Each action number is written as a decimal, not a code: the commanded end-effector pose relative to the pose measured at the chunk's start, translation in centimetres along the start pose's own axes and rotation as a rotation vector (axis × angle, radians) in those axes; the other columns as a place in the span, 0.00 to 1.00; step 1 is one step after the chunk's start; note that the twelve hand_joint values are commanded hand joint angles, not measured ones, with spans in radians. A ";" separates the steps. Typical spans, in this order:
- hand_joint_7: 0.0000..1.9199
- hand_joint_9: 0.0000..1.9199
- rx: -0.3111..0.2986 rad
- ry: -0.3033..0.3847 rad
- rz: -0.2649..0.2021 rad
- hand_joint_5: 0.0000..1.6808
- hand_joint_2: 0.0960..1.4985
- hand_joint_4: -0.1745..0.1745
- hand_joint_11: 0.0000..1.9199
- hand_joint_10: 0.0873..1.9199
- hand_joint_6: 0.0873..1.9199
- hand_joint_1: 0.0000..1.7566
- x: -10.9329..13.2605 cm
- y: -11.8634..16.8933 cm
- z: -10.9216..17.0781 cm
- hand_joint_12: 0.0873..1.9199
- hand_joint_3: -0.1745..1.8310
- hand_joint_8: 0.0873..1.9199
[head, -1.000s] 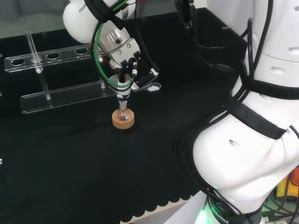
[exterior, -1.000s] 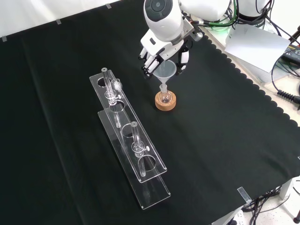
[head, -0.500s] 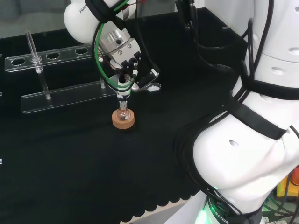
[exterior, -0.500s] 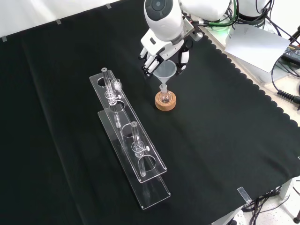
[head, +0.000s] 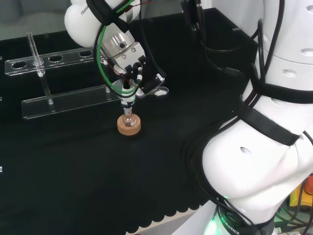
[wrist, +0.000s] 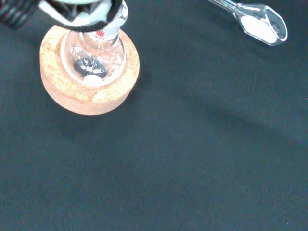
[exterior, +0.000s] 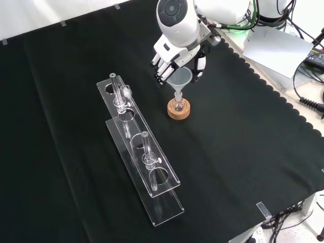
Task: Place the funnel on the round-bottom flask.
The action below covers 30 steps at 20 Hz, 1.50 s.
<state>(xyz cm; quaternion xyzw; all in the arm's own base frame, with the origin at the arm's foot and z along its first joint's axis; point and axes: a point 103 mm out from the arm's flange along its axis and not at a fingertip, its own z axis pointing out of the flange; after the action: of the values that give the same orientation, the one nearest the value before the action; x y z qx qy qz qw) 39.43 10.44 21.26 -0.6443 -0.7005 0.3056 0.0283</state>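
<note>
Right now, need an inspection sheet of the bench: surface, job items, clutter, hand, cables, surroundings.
Surface: black cloth, scalloped edge, flat.
Job's things: funnel upright, its stem at the flask mouth; the flask sits in a cork ring.
Clutter: clear tube rack with glass tubes, left of the flask in the front view; clear scoop holding white powder on the cloth.
Hand: hand with fingers curled round the funnel's cone.
Cables: green and black cables run along the wrist.
Surroundings: papers and cords beyond the cloth's edge.
</note>
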 end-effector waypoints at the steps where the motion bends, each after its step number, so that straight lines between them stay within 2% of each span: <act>1: 0.15 0.34 0.011 -0.007 0.009 0.19 0.37 0.27 0.24 0.32 0.09 0.49 -0.1 -0.2 0.0 0.66 0.43 0.38; 7: 0.08 0.27 0.033 -0.010 0.009 0.18 0.36 0.27 0.18 0.34 0.01 0.48 -0.2 -0.6 0.0 0.68 0.41 0.36; 14: 0.05 0.23 0.045 0.010 0.008 0.17 0.36 0.27 0.14 0.34 0.00 0.47 -0.8 -1.3 0.0 0.69 0.40 0.35; 16: 0.02 0.17 0.053 0.012 0.003 0.16 0.36 0.28 0.08 0.35 0.00 0.46 -0.9 -1.5 -0.1 0.71 0.38 0.33; 19: 0.00 0.08 0.054 0.014 -0.002 0.10 0.36 0.29 0.01 0.36 0.00 0.44 -1.1 -1.8 -0.2 0.72 0.36 0.19; 21: 0.00 0.03 0.061 0.007 -0.006 0.06 0.36 0.30 0.00 0.37 0.00 0.42 -1.0 -1.9 -0.1 0.71 0.33 0.10; 23: 0.00 0.01 0.066 0.006 -0.006 0.02 0.36 0.31 0.00 0.35 0.00 0.40 -1.0 -2.0 -0.1 0.68 0.31 0.00; 27: 0.00 0.00 0.012 0.013 0.002 0.00 0.38 0.32 0.00 0.31 0.00 0.38 -1.6 -2.5 -0.7 0.66 0.25 0.00; 30: 0.01 0.00 -0.068 0.035 0.005 0.00 0.39 0.31 0.00 0.34 0.00 0.37 -2.4 -3.1 -1.3 0.66 0.23 0.00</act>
<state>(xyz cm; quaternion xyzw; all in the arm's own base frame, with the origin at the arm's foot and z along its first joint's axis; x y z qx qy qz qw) 37.81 9.42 23.17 -0.6446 -0.6949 0.3157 0.0436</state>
